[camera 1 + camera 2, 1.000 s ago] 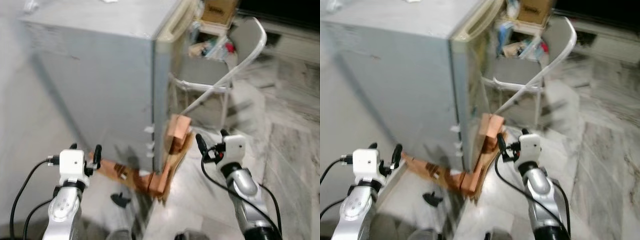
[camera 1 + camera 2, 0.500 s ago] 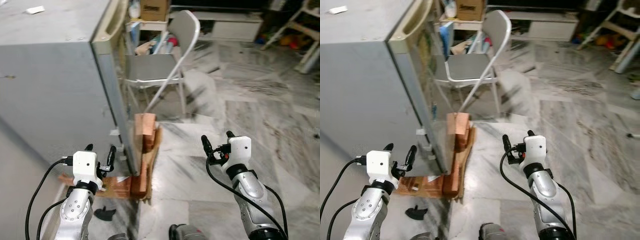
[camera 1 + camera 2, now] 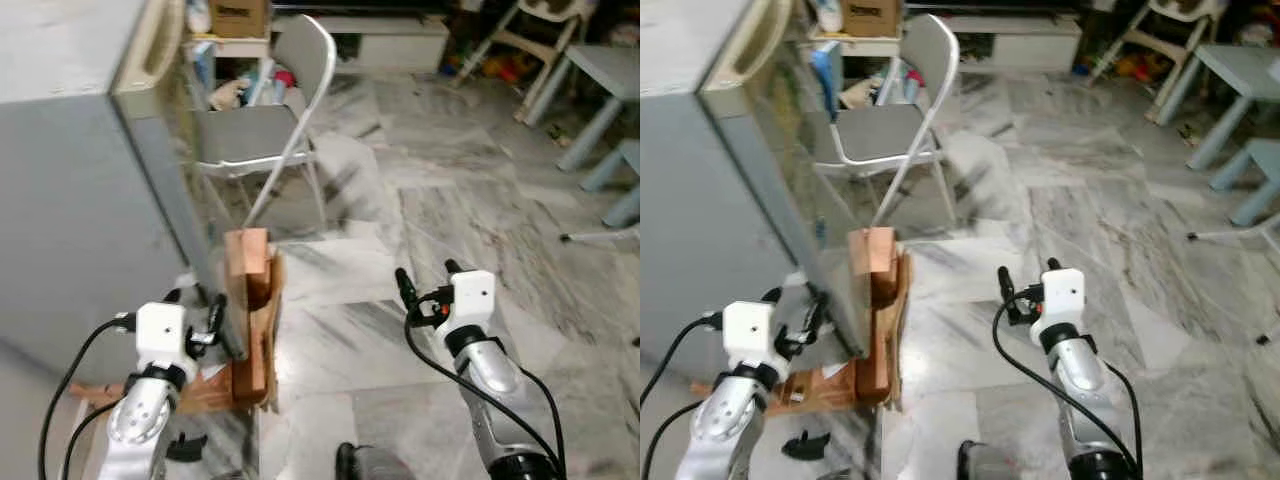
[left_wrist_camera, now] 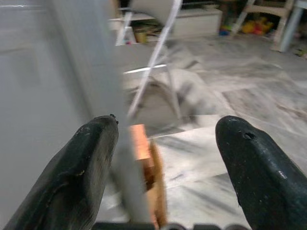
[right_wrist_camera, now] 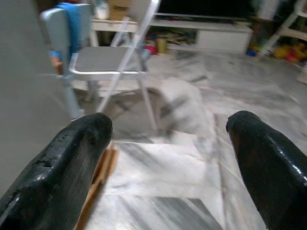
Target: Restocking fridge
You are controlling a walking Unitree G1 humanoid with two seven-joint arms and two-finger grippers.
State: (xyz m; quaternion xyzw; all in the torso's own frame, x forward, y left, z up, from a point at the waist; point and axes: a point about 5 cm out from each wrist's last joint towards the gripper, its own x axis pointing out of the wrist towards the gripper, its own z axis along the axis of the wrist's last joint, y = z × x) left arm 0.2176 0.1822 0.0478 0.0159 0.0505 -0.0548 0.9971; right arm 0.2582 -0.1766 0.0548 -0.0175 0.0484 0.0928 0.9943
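Observation:
The grey fridge (image 3: 80, 230) stands at the left, its cream door edge (image 3: 150, 50) facing a folding chair. It rests on stacked wooden blocks (image 3: 247, 290) at its front corner. My left gripper (image 3: 193, 303) is held up close to that lower corner, open with nothing in it. In the left wrist view the fridge's corner edge (image 4: 120, 143) runs between the open fingers (image 4: 81, 167). My right gripper (image 3: 425, 280) hovers over the marble floor to the right of the blocks, open and empty; the right wrist view looks past its fingers (image 5: 62, 163) toward the chair (image 5: 105, 60).
A grey folding chair (image 3: 250, 130) stands just beyond the fridge door, with a cardboard box (image 3: 240, 15) and clutter behind it. A pale blue table (image 3: 600, 80) and stool (image 3: 625, 160) are at the far right. A small black object (image 3: 805, 440) lies on the floor by my left arm.
The camera has swung to the right, so the fridge sits further left and more marble floor and the blue table show. Both grippers keep their raised, open pose.

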